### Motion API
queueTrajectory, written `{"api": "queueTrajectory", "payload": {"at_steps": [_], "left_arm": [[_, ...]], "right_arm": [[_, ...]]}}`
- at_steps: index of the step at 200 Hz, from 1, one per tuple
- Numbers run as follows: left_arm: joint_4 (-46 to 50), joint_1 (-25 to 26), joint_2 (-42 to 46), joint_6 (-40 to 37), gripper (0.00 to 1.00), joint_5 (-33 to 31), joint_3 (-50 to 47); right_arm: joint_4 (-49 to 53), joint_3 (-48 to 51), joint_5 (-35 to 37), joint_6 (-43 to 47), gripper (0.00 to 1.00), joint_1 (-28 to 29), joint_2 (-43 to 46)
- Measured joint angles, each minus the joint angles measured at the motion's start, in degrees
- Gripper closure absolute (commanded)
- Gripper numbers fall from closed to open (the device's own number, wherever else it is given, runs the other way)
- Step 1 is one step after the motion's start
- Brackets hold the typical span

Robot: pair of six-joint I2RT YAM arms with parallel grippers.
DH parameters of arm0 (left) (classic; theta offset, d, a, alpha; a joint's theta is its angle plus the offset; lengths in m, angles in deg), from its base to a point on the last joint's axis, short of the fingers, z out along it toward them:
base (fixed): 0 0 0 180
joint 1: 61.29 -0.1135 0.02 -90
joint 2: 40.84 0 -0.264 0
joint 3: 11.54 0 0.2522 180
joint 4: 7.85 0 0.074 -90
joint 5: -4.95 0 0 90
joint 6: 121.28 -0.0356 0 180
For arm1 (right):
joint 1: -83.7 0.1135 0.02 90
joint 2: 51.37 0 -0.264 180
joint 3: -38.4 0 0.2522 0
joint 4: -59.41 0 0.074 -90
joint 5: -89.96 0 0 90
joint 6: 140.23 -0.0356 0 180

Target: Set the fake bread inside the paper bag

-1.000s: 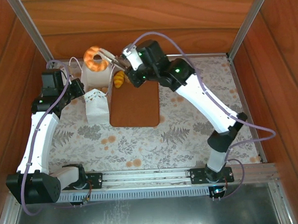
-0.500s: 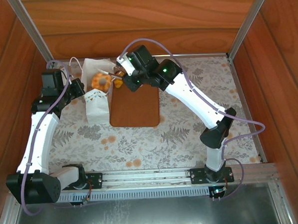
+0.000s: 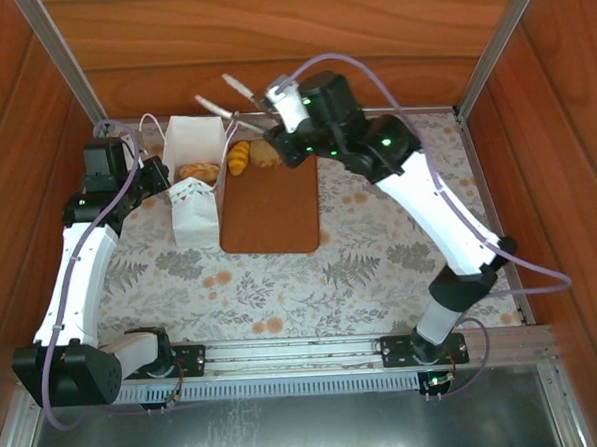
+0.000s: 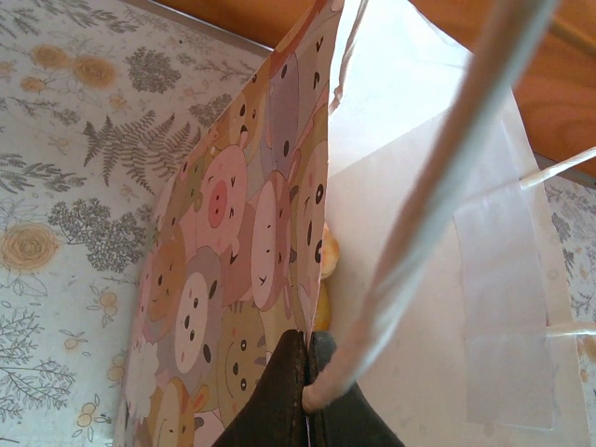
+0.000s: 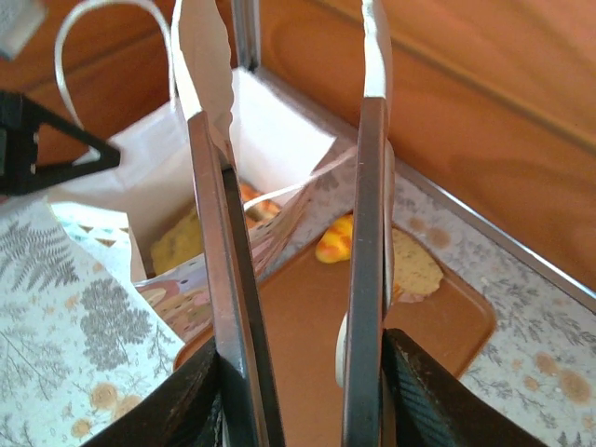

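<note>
The paper bag (image 3: pixel 196 139) is stood open-mouthed at the far left of the table (image 3: pixel 361 270), just beside the left edge of the brown tray (image 3: pixel 268 210). Its left rim is pinched by the left gripper (image 4: pixel 305 396), whose jaws are closed flat on the paper beside a cord handle (image 4: pixel 438 196). Golden fake bread (image 3: pixel 200 172) is seen lying inside the bag. Two more pieces are found along the tray's far edge: a croissant (image 3: pixel 238 158) just beside the bag's wall, and a dull brown slice (image 3: pixel 266 152) next to it. The right gripper (image 3: pixel 222 93) is held raised by the bag's far right corner, close to the wooden wall (image 3: pixel 269 45). Its fingers (image 5: pixel 223 279) are parted, with nothing between them. Bare tray surface is seen on the near side, and bare floral cloth to its right.
</note>
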Motion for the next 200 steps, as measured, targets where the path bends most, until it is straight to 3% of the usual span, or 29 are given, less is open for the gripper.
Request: {"api": "queueTrajectory", "payload": {"at_steps": [31, 71, 115, 200], "left_arm": [[0.00, 0.00, 0.00, -0.02, 1.00, 0.04, 0.00], [0.00, 0.00, 0.00, -0.02, 1.00, 0.24, 0.00], [-0.02, 0.00, 0.00, -0.04, 1.00, 0.31, 0.00], [-0.04, 0.00, 0.00, -0.04, 1.00, 0.33, 0.00]], "right_arm": [[-2.56, 7.37, -3.93, -3.87, 0.58, -9.66, 5.66], [-4.66, 17.59, -8.07, -8.02, 0.59, -18.03, 2.84], [-6.25, 23.98, -12.31, -11.45, 0.60, -21.90, -7.26], [-8.35, 18.43, -16.61, -13.70, 0.62, -23.54, -20.26]]}}
